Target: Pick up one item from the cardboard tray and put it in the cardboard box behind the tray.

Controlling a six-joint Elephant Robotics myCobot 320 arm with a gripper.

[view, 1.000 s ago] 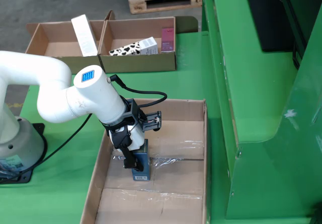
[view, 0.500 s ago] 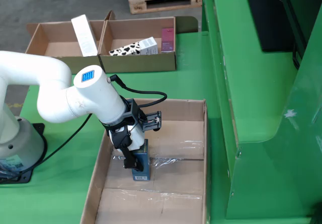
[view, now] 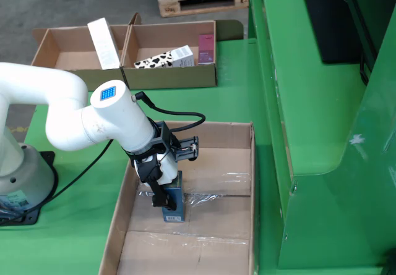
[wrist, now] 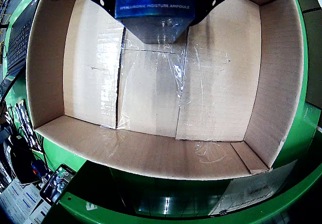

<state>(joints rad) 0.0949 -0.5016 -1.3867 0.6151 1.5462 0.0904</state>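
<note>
My gripper (view: pixel 166 194) is shut on a dark blue carton (view: pixel 174 207) printed "hyaluronic moisture ampoule" and holds it upright inside the large open cardboard box (view: pixel 244 164). The carton hangs low over the taped box floor; I cannot tell whether it touches. In the wrist view the carton (wrist: pixel 153 12) fills the top centre, under the black gripper body, with the bare box floor (wrist: pixel 151 93) below it. The two-compartment cardboard tray (view: pixel 173 76) stands beyond the box, holding a white carton (view: pixel 103 43), a cow-patterned carton (view: pixel 166 57) and a pink carton (view: pixel 206 47).
The box's walls (wrist: pixel 45 63) rise on all sides around the carton. A raised green structure (view: pixel 309 102) runs along the right of the box. The arm's base (view: pixel 21 176) stands at the left. A cable (view: pixel 179 115) loops from the wrist.
</note>
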